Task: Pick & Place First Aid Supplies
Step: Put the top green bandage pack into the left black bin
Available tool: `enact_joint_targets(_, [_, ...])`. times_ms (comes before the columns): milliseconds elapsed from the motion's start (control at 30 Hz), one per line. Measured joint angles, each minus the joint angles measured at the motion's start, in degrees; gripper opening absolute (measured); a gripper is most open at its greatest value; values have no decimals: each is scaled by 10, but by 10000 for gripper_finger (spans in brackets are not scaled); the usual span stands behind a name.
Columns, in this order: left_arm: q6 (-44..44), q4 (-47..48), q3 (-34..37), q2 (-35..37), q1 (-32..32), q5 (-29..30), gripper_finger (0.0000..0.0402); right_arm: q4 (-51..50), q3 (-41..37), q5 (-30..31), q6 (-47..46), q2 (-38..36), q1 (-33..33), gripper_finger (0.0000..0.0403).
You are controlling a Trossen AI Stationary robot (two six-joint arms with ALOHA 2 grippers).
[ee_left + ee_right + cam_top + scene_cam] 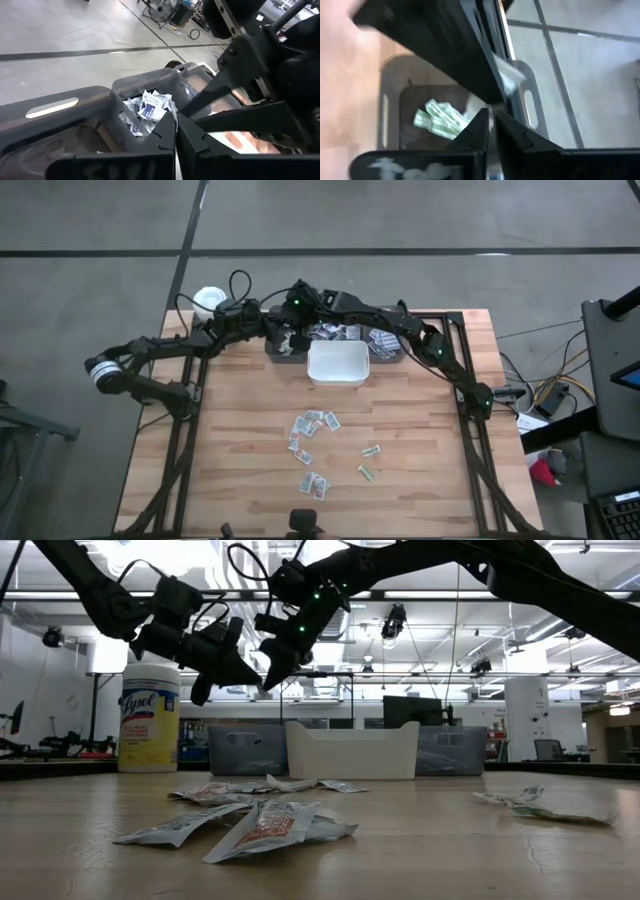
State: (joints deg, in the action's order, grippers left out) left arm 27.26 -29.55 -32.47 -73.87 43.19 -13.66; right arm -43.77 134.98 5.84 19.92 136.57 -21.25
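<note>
1. Both arms reach to the far side of the tabletop (240, 430) and meet above the left grey bin (283, 350), their hands nearly touching.
2. Left hand (175, 131): closed, tips pressed together, hanging over the bin's open top. The right wrist view shows a pale packet (509, 77) at the edge of this hand. I cannot tell whether it is gripped.
3. Right hand (491, 120): pointing down into the same bin, just beside the left hand. Only a thin gap shows at its tips, and I cannot tell whether it is closed or slightly parted, or holding anything.
4. Inside the grey bins: a heap of white packets with blue print (149, 107) in the middle one, and a small bundle of green-printed packets (440, 119) on the left bin's floor.
5. White bin (338, 366): in front of the middle one of the three grey bins, at the centre of the tabletop. The right grey bin (388, 346) also holds packets.
6. Loose packets on the tabletop, well apart from the hands:
   - a cluster near the centre (313, 425)
   - a pair with green print to the right (369, 461)
   - a few nearer the front edge (312, 485)
7. Yellow wipes canister with a white lid (150, 718): upright at the far left corner.
</note>
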Motion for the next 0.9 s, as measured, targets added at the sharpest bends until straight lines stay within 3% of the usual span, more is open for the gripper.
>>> enact_joint_targets(133, [-6, 2, 0, 0, 1, 7, 0, -25, 0, 9, -4, 0, -6, 62])
enact_joint_targets(400, [-34, 31, 0, -18, 1, 56, 0, -113, 0, 124, -20, -4, -5, 133])
enact_joint_targets(633, [-48, 32, -2, -84, 0, 67, 0, -197, 0, 111, -43, -23, -5, 157])
enact_joint_targets(767, [-77, 33, -17, -112, -3, 67, 0, -210, 0, 51, -86, -44, -13, 159])
enact_joint_targets(900, [-130, 94, -50, -124, -11, 69, 0, -210, 0, -1, -121, -68, -23, 153])
